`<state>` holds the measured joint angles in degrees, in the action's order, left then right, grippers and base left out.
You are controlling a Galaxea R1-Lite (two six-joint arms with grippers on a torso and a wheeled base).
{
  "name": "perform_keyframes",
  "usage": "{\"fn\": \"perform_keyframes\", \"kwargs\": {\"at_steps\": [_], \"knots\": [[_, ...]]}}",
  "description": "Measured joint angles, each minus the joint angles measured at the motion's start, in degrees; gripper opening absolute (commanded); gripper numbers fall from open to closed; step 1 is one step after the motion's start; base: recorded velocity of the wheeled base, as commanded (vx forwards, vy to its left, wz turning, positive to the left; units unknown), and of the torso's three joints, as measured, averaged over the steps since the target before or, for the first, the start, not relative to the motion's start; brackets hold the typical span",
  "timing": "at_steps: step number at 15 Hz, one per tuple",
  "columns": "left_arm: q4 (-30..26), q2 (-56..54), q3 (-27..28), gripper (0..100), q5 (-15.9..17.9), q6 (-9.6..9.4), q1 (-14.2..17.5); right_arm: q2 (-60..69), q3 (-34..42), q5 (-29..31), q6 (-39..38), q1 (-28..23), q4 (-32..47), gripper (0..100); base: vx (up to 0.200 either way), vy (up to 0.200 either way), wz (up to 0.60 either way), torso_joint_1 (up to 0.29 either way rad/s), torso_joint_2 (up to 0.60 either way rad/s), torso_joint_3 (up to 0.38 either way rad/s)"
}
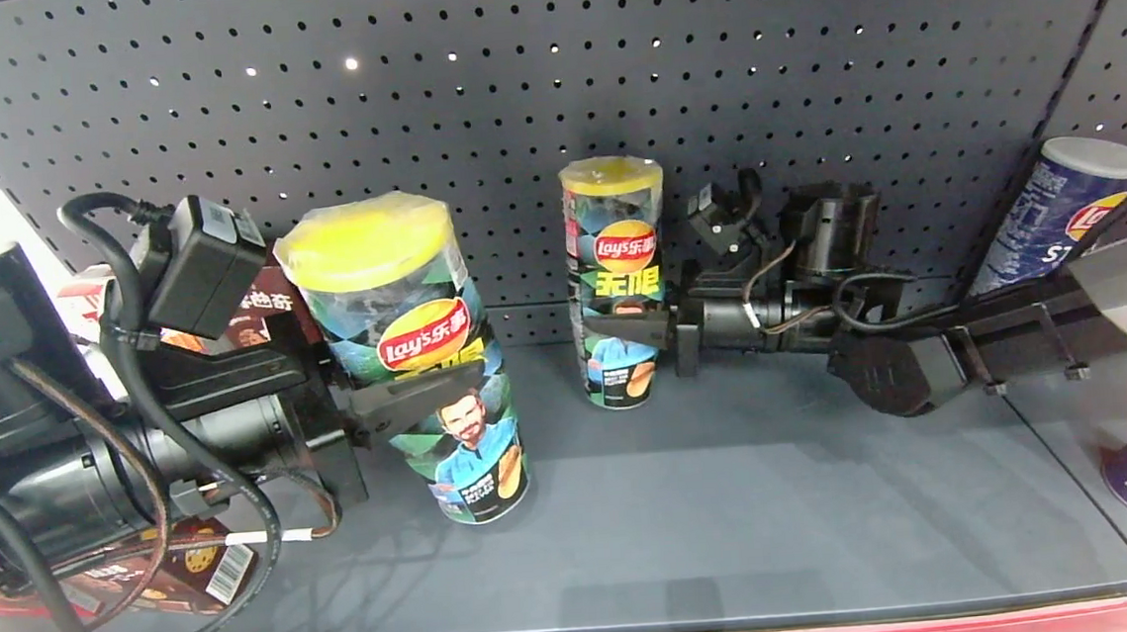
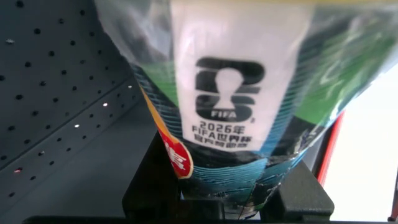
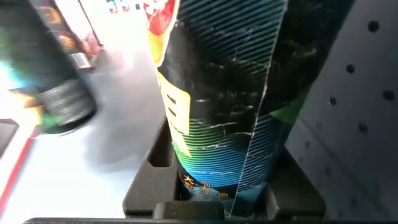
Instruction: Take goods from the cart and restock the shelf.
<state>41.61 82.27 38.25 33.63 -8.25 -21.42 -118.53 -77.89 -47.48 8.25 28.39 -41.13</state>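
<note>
Head view first: the left gripper [image 1: 420, 390] comes in from the left edge, its fingers closed around the middle of the left chip can [image 1: 404, 297]. That yellow-lidded can leans at left of centre, and whether its base touches the shelf [image 1: 737, 522] I cannot tell. At frame centre, the right gripper [image 1: 624, 327] is clamped on the centre chip can [image 1: 616, 253], which is upright on the shelf close to the pegboard [image 1: 606, 75]. Two blue cans [image 1: 1052, 212] sit at the right edge, and brown boxes [image 1: 185, 570] lie lower left.

Left wrist view: the left chip can [image 2: 249, 112] looms close, pinched between the black fingers [image 2: 152, 180] of the left gripper [image 2: 230, 193].

Right wrist view: the right gripper [image 3: 217, 193] hugs the centre chip can [image 3: 230, 112] just beside the pegboard [image 3: 360, 93].
</note>
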Motion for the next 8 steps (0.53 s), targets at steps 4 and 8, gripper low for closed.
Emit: {"fn": "perform_keyframes", "kwargs": {"at_steps": [4,8], "knots": [[-0.1,-1.1,-0.2,0,0.0,0.07,0.2,9.2,13.3,3.2,0.0,2.2,-4.7,0,0.0,0.0,0.0,0.0,0.0,0.0],[-0.2,-1.3,0.0,0,0.0,0.1,0.2,14.9,24.2,6.6,-0.2,4.9,-11.8,0,0.0,0.0,0.0,0.0,0.0,0.0]]}}
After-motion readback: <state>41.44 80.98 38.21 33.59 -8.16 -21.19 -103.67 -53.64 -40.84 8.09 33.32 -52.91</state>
